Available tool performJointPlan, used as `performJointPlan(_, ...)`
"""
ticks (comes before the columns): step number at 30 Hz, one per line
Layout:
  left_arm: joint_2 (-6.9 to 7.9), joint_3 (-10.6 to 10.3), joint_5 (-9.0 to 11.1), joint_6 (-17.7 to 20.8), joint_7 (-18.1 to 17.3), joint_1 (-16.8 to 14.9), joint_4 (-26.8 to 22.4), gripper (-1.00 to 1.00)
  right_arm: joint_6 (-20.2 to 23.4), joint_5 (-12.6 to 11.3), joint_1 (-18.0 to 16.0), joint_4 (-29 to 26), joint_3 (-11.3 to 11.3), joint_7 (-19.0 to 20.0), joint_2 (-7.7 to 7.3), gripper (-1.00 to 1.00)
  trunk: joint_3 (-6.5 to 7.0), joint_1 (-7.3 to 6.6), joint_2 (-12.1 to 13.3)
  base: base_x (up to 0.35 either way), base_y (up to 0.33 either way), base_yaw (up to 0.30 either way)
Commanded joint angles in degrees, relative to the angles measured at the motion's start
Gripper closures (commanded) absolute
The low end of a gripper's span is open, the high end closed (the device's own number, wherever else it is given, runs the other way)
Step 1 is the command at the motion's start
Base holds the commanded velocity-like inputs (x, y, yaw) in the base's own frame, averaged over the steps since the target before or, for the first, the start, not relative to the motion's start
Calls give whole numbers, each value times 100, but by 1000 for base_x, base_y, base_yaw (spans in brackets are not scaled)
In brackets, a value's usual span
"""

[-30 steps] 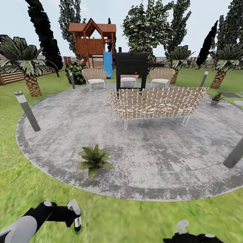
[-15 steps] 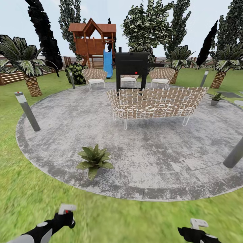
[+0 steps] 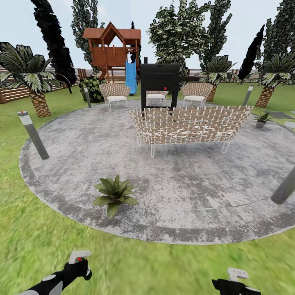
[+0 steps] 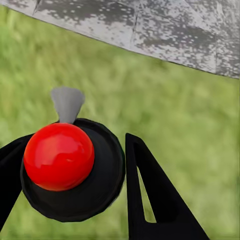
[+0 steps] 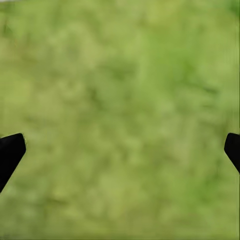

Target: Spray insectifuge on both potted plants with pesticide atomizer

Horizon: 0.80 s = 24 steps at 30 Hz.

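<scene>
A round patch of mottled grey paving [image 3: 98, 147] lies in the green lawn [image 3: 24, 241], ringed by a darker grey border, under a pale sky. Beyond it runs a brown slatted fence [image 3: 12, 92], with palms [image 3: 28, 76] and tall dark trees in front, a wooden play tower [image 3: 111, 49] with a blue slide [image 3: 131, 77], and a black grill [image 3: 159, 84] standing at the far side of the paving. A long wicker sofa [image 3: 189, 125] sits near the middle of the paving with its back toward the camera, and two wicker chairs [image 3: 114, 93] stand at the far edge on either side of the grill. Grey bollard lights stand at the paving's left edge [image 3: 33, 135] and right edge [image 3: 284, 188]. One potted plant [image 3: 114, 193], a low rosette of broad green leaves hiding its pot, sits on the near left part of the paving just inside the border. The second potted plant [image 3: 261, 119], in a small grey pot, stands at the far right edge of the paving, just beyond the sofa's right end. The left gripper [image 3: 80, 263] is low over the grass near the paving's near edge, its black fingers [image 4: 150, 195] closed around the pesticide atomizer [image 4: 70, 165], whose black top carries a red knob and a grey nozzle. The right gripper [image 3: 234, 278] hangs over bare grass, its fingertips [image 5: 9, 150] set wide apart with nothing between them.
</scene>
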Motion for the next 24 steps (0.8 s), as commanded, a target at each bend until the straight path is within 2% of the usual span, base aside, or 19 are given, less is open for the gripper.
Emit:
performJointPlan(1, 2, 51, -55, -21, -13, -2, 4, 100, -15, -60, -4, 6, 46, 22, 12, -100, -5, -1, -2, 0, 0, 0)
performJointPlan(7, -70, 47, -60, -21, -10, 36, 4, 100, -15, -60, -4, 6, 48, 22, 105, -100, -5, -1, -2, 0, 0, 0)
performJointPlan(24, -77, 51, -56, -99, -7, 115, 4, 100, -15, -60, -4, 6, 48, 23, 122, -100, -5, -1, -2, 0, 0, 0)
